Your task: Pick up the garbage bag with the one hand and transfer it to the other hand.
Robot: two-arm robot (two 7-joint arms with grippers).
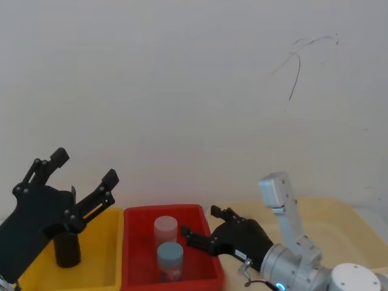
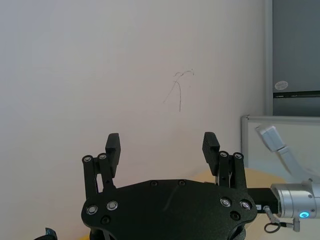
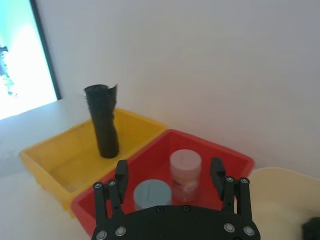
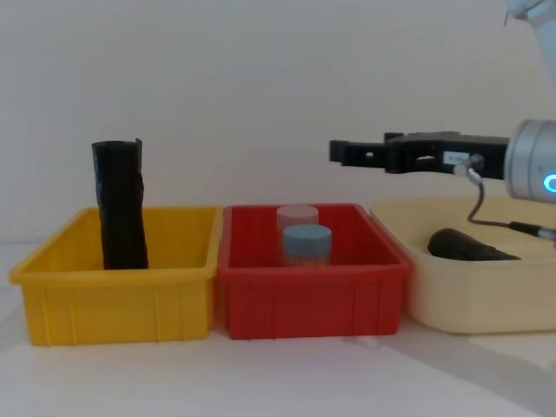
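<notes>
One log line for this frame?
left end effector: open, raised, empty | right end effector: open, above red bin | garbage bag: standing in yellow bin, untouched

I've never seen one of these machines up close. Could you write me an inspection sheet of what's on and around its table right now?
Surface: white tabletop carrying a yellow bin, a red bin and a beige bin in a row.
Job's things: garbage bag, a black roll with a notched rim, upright in the yellow bin, not gripped.
Clutter: dark object lying in the beige bin; pale pink jar and blue-lidded jar in the red bin.
Grippers: left pincer open, raised over the yellow bin; right pincer open, above the red bin's right side.
Cables: thin cable looped at the right wrist.
Surroundings: pale wall with a thin dark mark.
</notes>
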